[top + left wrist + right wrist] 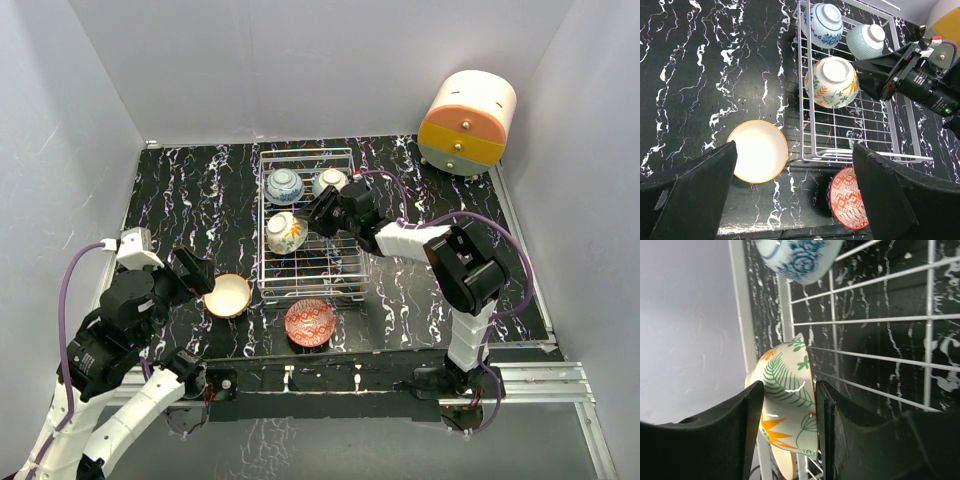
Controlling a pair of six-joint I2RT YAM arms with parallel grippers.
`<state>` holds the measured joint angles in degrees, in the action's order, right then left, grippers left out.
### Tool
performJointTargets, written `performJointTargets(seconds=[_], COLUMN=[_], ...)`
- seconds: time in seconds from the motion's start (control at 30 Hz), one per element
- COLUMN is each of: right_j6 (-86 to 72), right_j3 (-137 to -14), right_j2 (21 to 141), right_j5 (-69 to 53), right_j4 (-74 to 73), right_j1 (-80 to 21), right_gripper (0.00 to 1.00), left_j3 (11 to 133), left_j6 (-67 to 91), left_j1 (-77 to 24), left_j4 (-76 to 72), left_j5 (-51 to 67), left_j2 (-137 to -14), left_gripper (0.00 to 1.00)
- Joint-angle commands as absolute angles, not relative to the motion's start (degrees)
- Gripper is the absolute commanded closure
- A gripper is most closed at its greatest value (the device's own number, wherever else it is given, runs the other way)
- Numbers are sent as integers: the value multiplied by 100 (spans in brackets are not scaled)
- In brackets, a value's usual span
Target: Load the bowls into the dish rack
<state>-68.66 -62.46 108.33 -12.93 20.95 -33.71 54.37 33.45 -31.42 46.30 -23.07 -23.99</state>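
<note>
Three bowls lie upside down in the dish rack point(312, 283): a blue-patterned one point(284, 185), a pale mint one point(330, 181) and a leafy one point(285, 232). My right gripper point(789, 407) stands open around the leafy bowl point(785, 372), whose wall sits between the fingers close to both. On the table left of the rack, a cream bowl point(758, 151) sits upright. A red patterned bowl point(847, 197) sits in front of the rack. My left gripper point(794, 150) hovers wide open to the left of the cream bowl, holding nothing.
A cream-and-orange drawer unit point(467, 122) stands at the back right corner. Grey walls close in the black marble table point(190, 200) on three sides. The near end of the rack point(860, 135) holds no bowl.
</note>
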Motion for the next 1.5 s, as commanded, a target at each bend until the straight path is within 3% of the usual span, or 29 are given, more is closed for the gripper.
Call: performJointTargets(seconds=[0.0, 0.13, 0.2, 0.3, 0.4, 0.43, 0.73, 1.0, 1.23, 1.47], right_j6=[-6426, -6375, -6269, -6021, -5808, -5750, -4486, -2598, -2277, -2149], right_j3=[-6535, -6461, -6519, -6669, -6708, -6694, -7086, -8480, -8616, -8597], right_j2=[10786, 10803, 10785, 10740, 10634, 10573, 9951, 9951, 10193, 10455], right_j5=[-1257, -1237, -1188, -1046, -891, -851, -335, 931, 1637, 1607], right_j4=[1686, 1656, 1535, 1188, 974, 945, 103, -1973, -2730, -2705], right_j1=[-3359, -3352, -3357, -3354, -3352, -3357, -3553, -4694, -5051, -5054], right_gripper=[51, 48, 40, 36, 3, 1, 1, 1, 1, 1], left_j3=[5431, 5432, 5426, 5431, 5416, 5408, 5353, 5310, 5172, 5120], left_j6=[3335, 3340, 3340, 3340, 3342, 3341, 3323, 3310, 3318, 3314], left_j1=[-3149, -3155, -3150, -3155, -3152, -3155, -3154, -3149, -3147, -3152], left_j4=[4575, 4612, 4614, 4615, 4609, 4599, 4544, 4428, 4314, 4264], left_j5=[-2250, -2268, -2268, -2268, -2268, -2268, -2242, -2217, -2160, -2175], left_j2=[-2436, -2395, -2391, -2399, -2392, -2386, -2439, -2543, -2619, -2691], left_gripper=[3, 3, 3, 3, 3, 3, 3, 3, 3, 3])
